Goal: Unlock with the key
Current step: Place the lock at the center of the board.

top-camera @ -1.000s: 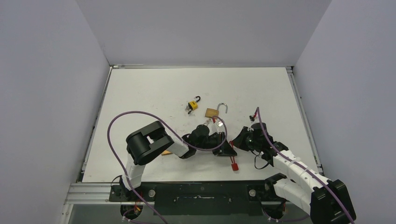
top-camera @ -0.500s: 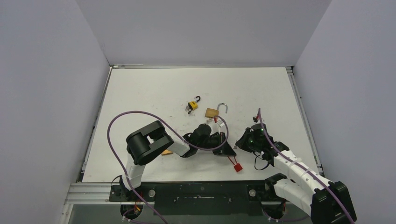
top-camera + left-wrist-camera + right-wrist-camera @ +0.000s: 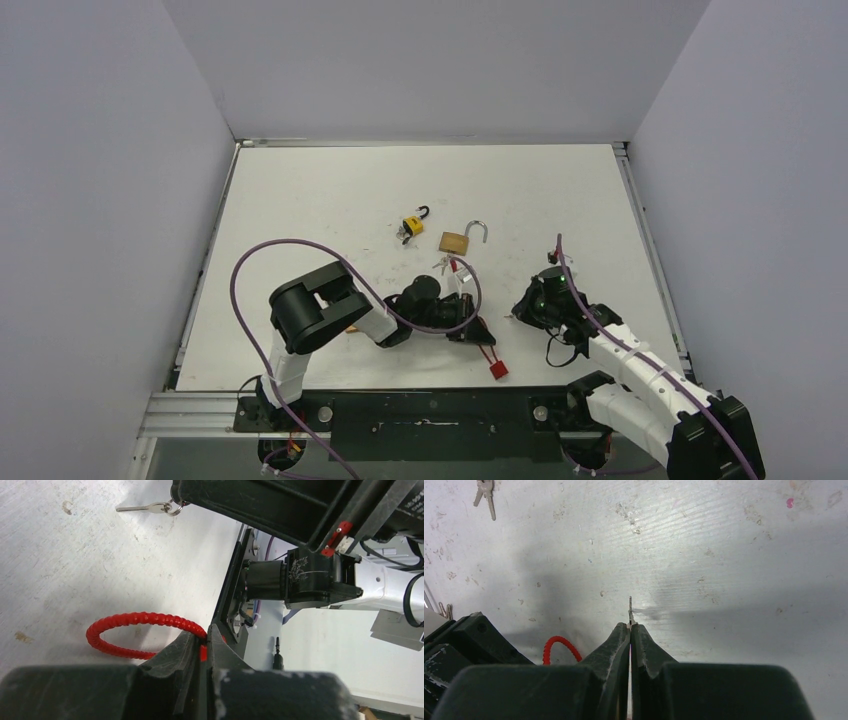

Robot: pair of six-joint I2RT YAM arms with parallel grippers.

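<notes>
The right end effector [image 3: 629,630] is pressed together on a key [image 3: 629,607], its thin blade jutting straight past the fingertips. The left end effector [image 3: 202,642] is clamped on the red ribbed shackle [image 3: 140,622] of the red padlock [image 3: 495,369] (the body is seen only from above). That body is found by the near edge of the counter [image 3: 330,200], left of the right end effector and nearer the bases, its long axis slanted away from the left end effector. It is judged that the blade must be swung round toward it.
</notes>
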